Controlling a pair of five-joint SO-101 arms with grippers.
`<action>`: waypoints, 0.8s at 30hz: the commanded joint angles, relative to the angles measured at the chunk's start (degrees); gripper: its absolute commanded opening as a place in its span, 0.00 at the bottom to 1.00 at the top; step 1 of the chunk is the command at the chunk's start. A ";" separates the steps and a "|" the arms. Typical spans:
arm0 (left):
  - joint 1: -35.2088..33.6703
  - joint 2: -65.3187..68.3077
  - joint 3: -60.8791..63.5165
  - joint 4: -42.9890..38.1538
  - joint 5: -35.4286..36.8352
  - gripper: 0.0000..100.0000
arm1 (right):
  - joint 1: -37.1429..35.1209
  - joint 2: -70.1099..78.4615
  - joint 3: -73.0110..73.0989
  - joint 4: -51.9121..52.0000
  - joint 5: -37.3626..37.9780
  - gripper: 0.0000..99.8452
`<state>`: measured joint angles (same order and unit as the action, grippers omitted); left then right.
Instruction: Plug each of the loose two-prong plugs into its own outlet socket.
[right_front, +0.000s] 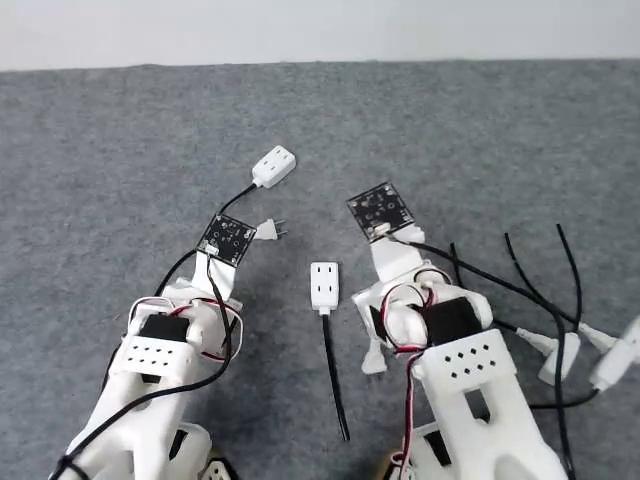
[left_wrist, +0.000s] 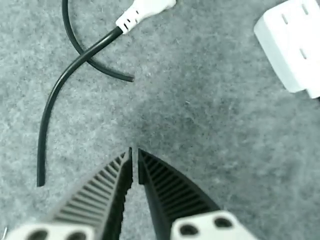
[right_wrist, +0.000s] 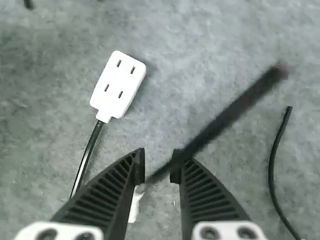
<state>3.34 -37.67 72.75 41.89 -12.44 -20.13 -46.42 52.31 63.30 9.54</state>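
Nothing readable here tbh: no legible print on the outlet blocks (right_front: 324, 284), the plug (right_front: 266, 231) or the circuit boards (right_front: 227, 239).

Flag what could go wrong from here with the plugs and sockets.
1. The left gripper is shut and empty. Ahead of it, the two-prong plug has its cord crossing a second black cord, so lifting the plug may drag both.
2. A black cord cuts across the right gripper and could snag or spoil its approach to the outlet socket.
3. That socket lies loose on the grey carpet and may slide when a plug is pushed in.
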 joint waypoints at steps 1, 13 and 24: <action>-0.26 -1.23 -0.48 -1.41 -0.70 0.01 | -1.54 -1.01 -1.85 -0.22 1.23 0.14; -0.53 -1.23 -0.48 -1.32 -0.70 0.01 | -2.15 -1.01 9.41 -11.38 -7.03 0.13; -0.44 -0.88 -0.48 -1.58 -0.79 0.01 | -2.15 -0.22 17.49 -14.81 -0.97 0.11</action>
<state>3.34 -37.67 72.75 41.89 -12.62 -21.98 -46.42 70.24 49.49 7.25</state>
